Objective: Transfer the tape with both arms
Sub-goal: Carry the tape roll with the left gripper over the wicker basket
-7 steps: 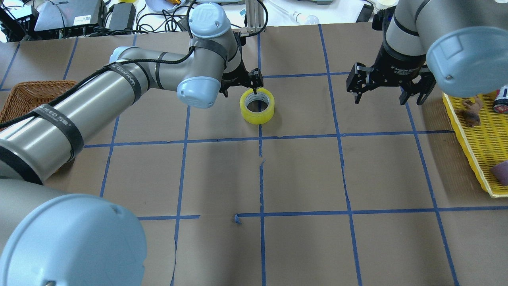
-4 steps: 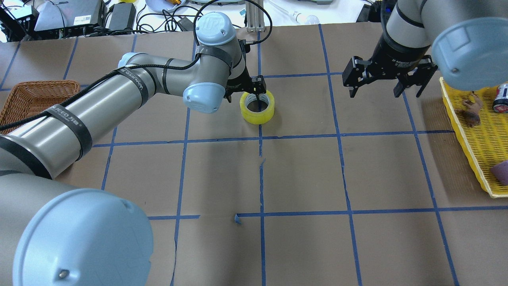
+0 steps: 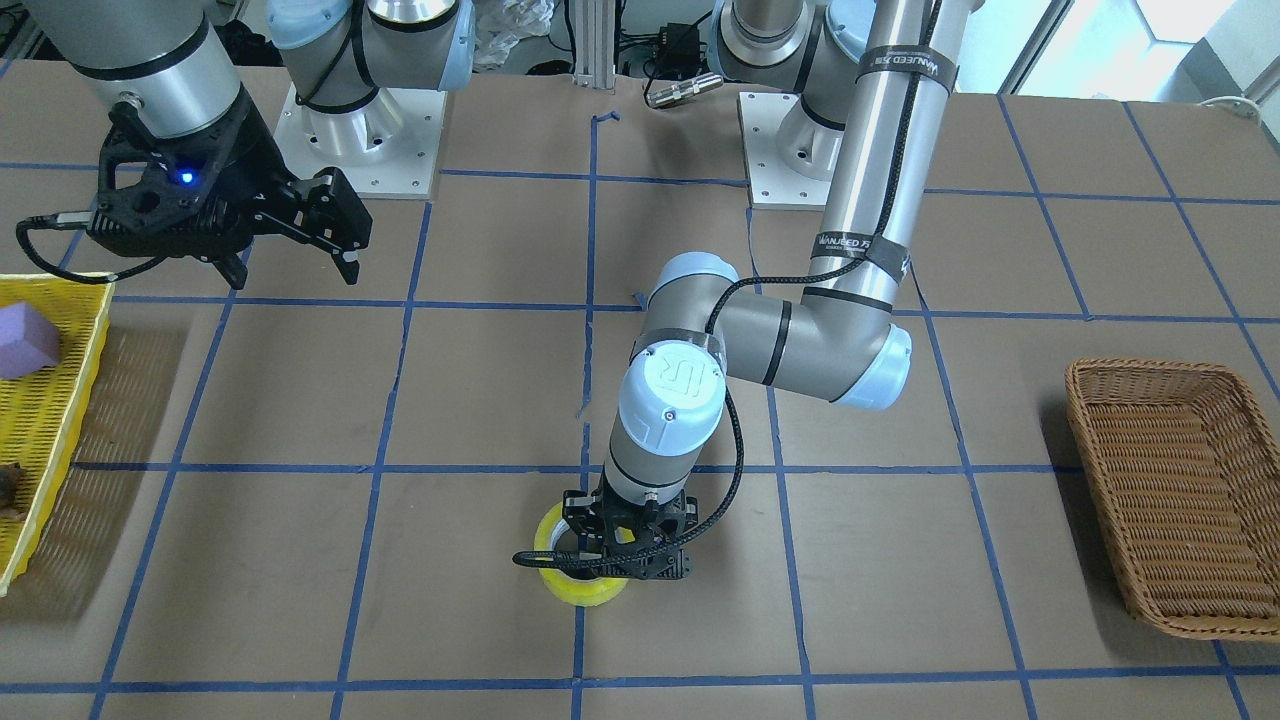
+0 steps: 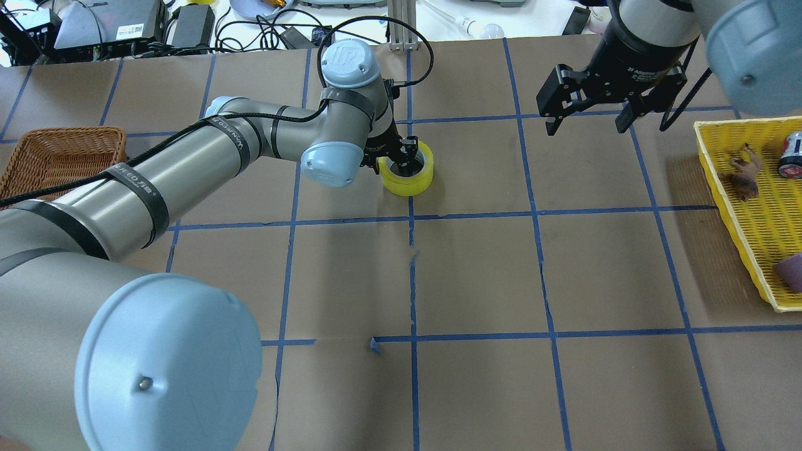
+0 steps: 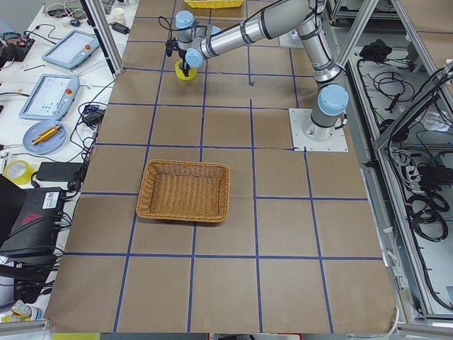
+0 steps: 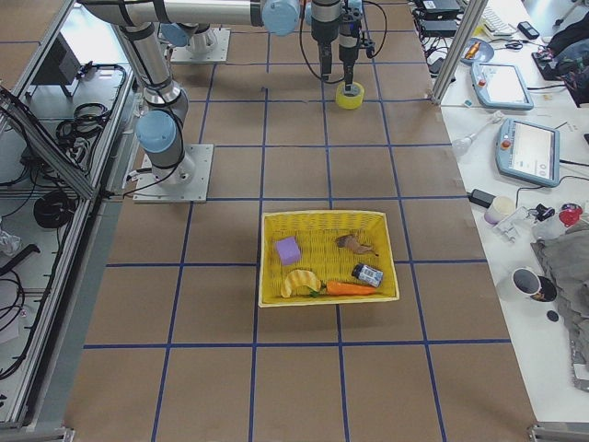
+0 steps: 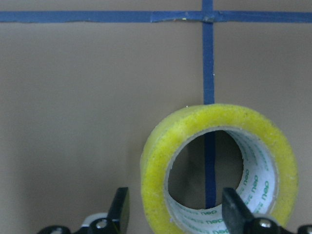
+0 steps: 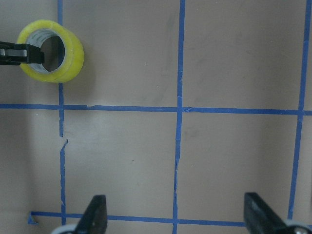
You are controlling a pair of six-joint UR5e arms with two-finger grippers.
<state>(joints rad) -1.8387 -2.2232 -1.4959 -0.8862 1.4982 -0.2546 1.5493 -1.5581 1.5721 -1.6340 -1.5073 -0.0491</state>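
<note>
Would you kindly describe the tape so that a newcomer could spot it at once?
On the brown table gridded in blue, follow the left arm to its tool. The tape lies flat beneath it: a bright yellow ring with a pale core, unlike the thin blue lines around it.

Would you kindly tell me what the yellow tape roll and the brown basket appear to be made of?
Tape roll: translucent yellow plastic film, wound on a pale core, probably cardboard, with green print inside. Basket: matte brown wicker or rattan, judging by its visible weave.
</note>
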